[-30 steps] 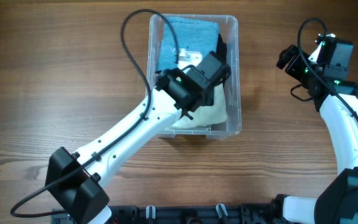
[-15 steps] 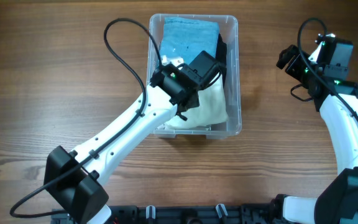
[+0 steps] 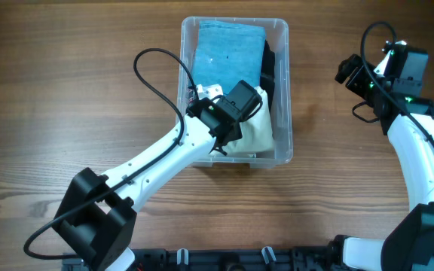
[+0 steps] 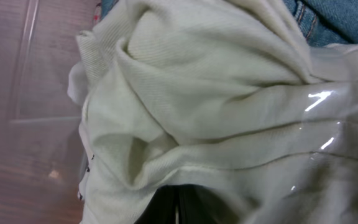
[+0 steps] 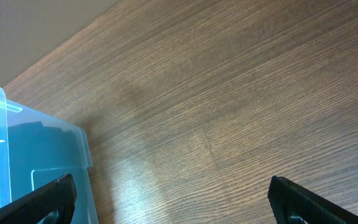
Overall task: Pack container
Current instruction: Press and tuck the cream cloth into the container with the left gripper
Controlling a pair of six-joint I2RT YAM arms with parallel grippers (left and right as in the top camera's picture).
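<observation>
Container [image 3: 285, 83], white label [image 3: 212, 90], print too small.

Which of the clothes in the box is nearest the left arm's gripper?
The cream cloth, at the near end of the box, right at the left gripper. The blue cloth lies farther back, the black cloth along the right wall.

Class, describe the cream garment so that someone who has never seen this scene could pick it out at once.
On the wooden table stands a clear plastic container. At its end nearest the robot lies the cream garment, crumpled. It is the only pale piece: the folded blue denim and the black garment beyond it are darker.
</observation>
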